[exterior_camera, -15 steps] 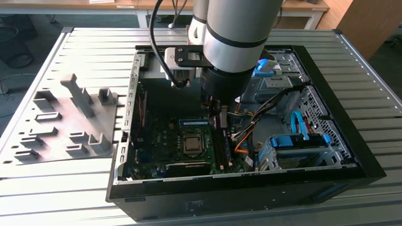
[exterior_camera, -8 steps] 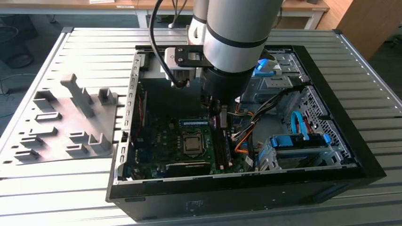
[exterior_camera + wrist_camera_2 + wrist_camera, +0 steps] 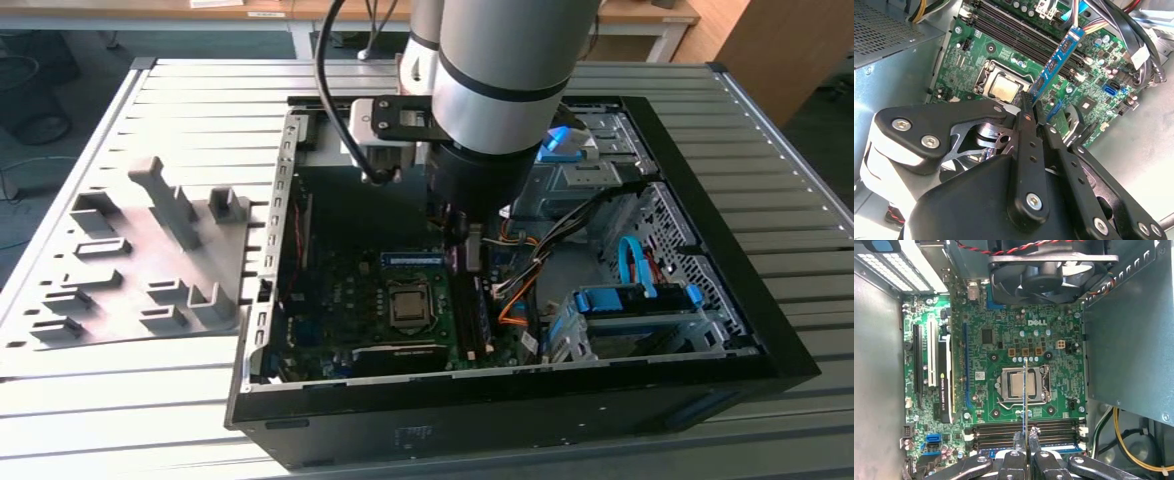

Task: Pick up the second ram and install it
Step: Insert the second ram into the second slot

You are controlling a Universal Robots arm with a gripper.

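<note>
Pick-up looks to be done. In the second wrist view the gripper (image 3: 1030,107) is seen clamped on the ram (image 3: 1056,65), with the fingers (image 3: 1024,135) pinched shut on one end of the blue-green stick. The rest of the stick pokes out over the board (image 3: 1094,70). In the first wrist view the ram (image 3: 1025,390) is caught edge-on as a thin line crossing the CPU socket (image 3: 1011,385), and the slots (image 3: 1054,429) lie close by the fingertips. In both wrist views the stick is drawn across the line of the slots, not along them. So it's judged to be carried in the air and not yet lined up, let alone seated. Whether any slot already has a stick in it can't be told. In the exterior view the arm (image 3: 501,60) is reached down into the open case (image 3: 534,430) at the centre of the frame, with the gripper (image 3: 467,235) low over the board. The grey tray (image 3: 134,270) is left lying on the table at centre left, just beside the case. Lifting and carrying over can be counted as done. Lining up and pressing home are what's left, as far as can be judged.
</note>
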